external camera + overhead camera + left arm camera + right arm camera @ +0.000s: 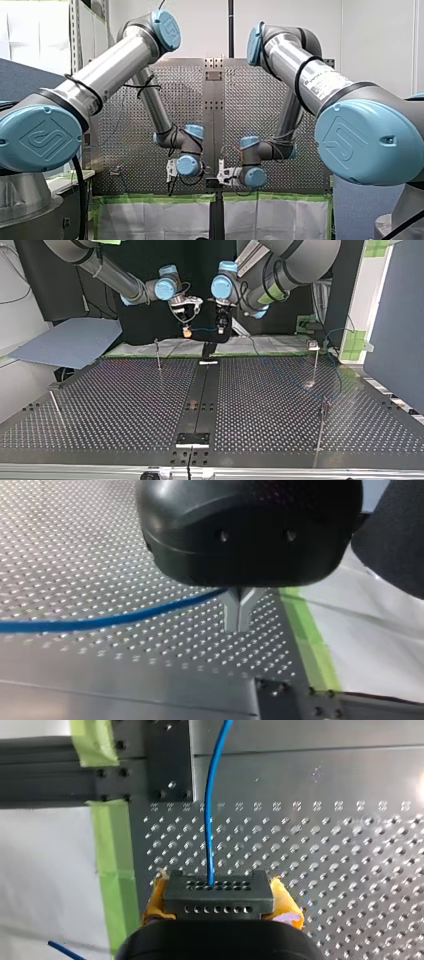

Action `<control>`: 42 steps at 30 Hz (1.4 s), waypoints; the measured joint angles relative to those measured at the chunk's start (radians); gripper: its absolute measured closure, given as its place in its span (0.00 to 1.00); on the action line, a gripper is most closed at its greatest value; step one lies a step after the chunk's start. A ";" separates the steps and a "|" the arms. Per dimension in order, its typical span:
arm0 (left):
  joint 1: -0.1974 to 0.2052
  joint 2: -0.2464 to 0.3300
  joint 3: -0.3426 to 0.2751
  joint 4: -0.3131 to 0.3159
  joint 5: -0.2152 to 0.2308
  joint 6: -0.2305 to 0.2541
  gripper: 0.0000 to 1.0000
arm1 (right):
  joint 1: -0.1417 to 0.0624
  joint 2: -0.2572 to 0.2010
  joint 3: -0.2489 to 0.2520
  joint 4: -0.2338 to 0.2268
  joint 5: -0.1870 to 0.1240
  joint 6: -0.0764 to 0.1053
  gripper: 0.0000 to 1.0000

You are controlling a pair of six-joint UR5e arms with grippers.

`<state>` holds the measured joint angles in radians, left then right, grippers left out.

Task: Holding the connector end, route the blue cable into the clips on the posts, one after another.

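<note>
connector (218,892) clamped in my right gripper (220,897), blue cable (210,820) leaving ahead; my left gripper (239,615) pinched on the cable, both above the table (125,400) edge. judgement: keep span taut, lower squarely onto nearest post (158,354).

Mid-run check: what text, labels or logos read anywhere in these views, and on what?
Print on my right arm's tube label: too small to read.
Embossed logo on the blue joint caps: a mark, no legible letters.
Connector, blue cable, table: no text.
</note>
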<state>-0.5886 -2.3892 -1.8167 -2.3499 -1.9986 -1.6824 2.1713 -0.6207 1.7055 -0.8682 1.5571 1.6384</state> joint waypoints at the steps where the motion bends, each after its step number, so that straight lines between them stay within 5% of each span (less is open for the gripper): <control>1: -0.004 -0.008 0.000 0.008 -0.001 0.002 1.00 | -0.001 0.000 0.009 -0.007 0.000 0.000 1.00; 14: -0.112 -0.067 -0.001 0.067 -0.073 0.011 1.00 | -0.031 0.000 0.104 -0.102 0.035 0.006 1.00; 24: -0.164 -0.067 -0.001 0.100 -0.082 0.013 1.00 | -0.078 0.000 0.143 -0.145 0.034 0.009 1.00; 31: -0.184 -0.068 0.005 0.112 -0.072 0.013 1.00 | -0.103 0.000 0.170 -0.178 0.023 0.011 1.00; 42: -0.214 -0.114 0.104 0.066 -0.072 0.004 1.00 | -0.152 -0.001 0.202 -0.200 -0.027 0.010 1.00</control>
<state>-0.8030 -2.5033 -1.7127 -2.2835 -2.0709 -1.6784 2.0194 -0.6213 1.9072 -1.0679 1.5300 1.6479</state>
